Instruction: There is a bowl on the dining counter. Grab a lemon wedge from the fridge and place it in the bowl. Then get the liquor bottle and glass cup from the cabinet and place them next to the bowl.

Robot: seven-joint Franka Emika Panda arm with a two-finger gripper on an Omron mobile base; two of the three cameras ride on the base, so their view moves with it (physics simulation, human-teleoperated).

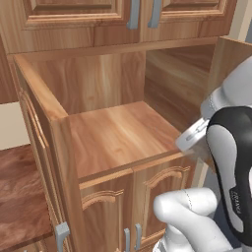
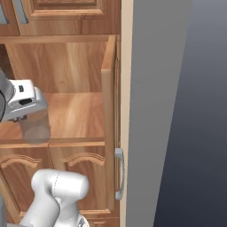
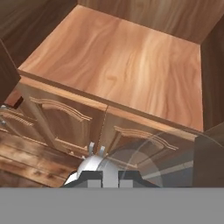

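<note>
My gripper (image 2: 32, 120) hangs in front of the open cabinet, just outside the front edge of its bare wooden shelf (image 1: 118, 133). It is shut on the clear glass cup (image 2: 36, 127), which hangs below the hand as a faint see-through cylinder. In the hand view the cup's rim (image 3: 151, 153) curves as pale arcs over the lower doors, just above the fingertips (image 3: 94, 183). From the left base the hand (image 1: 196, 134) pokes out from behind my dark forearm at the shelf's right front corner.
Both cabinet doors stand swung out: the left one (image 1: 35, 110) and the right one (image 2: 111, 106) with a grey handle (image 2: 119, 173). Shut lower doors (image 1: 123, 206) sit under the shelf. A grey panel (image 2: 155, 111) rises to the right, and a wooden counter (image 1: 19, 197) lies low left.
</note>
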